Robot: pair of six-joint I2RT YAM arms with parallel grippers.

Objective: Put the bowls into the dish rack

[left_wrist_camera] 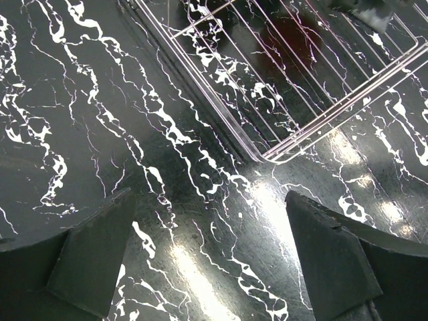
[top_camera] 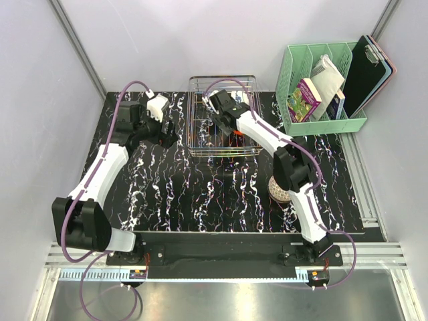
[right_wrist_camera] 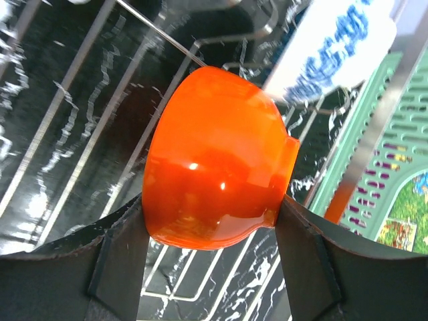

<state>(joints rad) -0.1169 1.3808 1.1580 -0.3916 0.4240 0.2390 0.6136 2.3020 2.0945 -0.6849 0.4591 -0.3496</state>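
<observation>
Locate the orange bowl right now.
Right wrist view: the orange bowl is clamped in the right gripper, held over the dish rack wires, with the mint-green organiser to its right.

Orange bowl (right_wrist_camera: 214, 160): glossy, smooth, reflective glaze. Dish rack (top_camera: 198, 134): thin bright metal wire. Table (top_camera: 200, 194) under the rack: glossy black, white-veined marble look. Organiser (top_camera: 328, 124) right of the rack: matt mint-green plastic.
</observation>
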